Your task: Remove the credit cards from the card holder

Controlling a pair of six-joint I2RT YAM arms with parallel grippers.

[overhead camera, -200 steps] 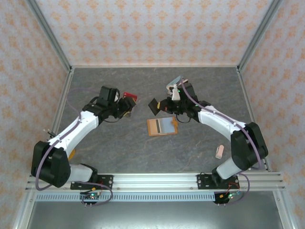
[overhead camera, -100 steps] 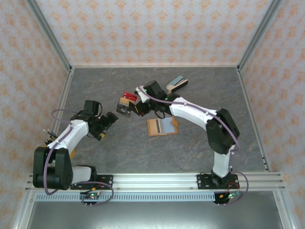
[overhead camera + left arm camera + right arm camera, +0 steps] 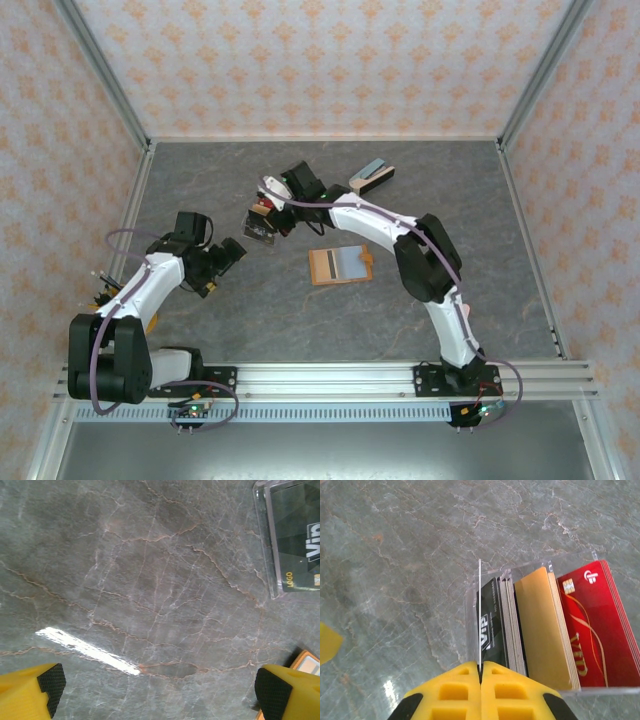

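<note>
In the clear box (image 3: pixel 470 610) three card stacks (image 3: pixel 540 630) are standing. The right gripper (image 3: pixel 480 669) is clamping one thin card (image 3: pixel 479 615) in its jaws; the left gripper (image 3: pixel 160 682) is holding its jaws apart.

Our left gripper (image 3: pixel 160 692) is spread wide over bare grey veined table (image 3: pixel 150 580), one yellow, black-padded fingertip (image 3: pixel 30 690) low on the left and the other low on the right. A clear plastic case (image 3: pixel 267 545) lies on the table beyond the right finger, with a black card (image 3: pixel 300 530) inside it lettered "LOGO". Just beside that finger we see an orange corner (image 3: pixel 309 659), too little of it to name.
</note>
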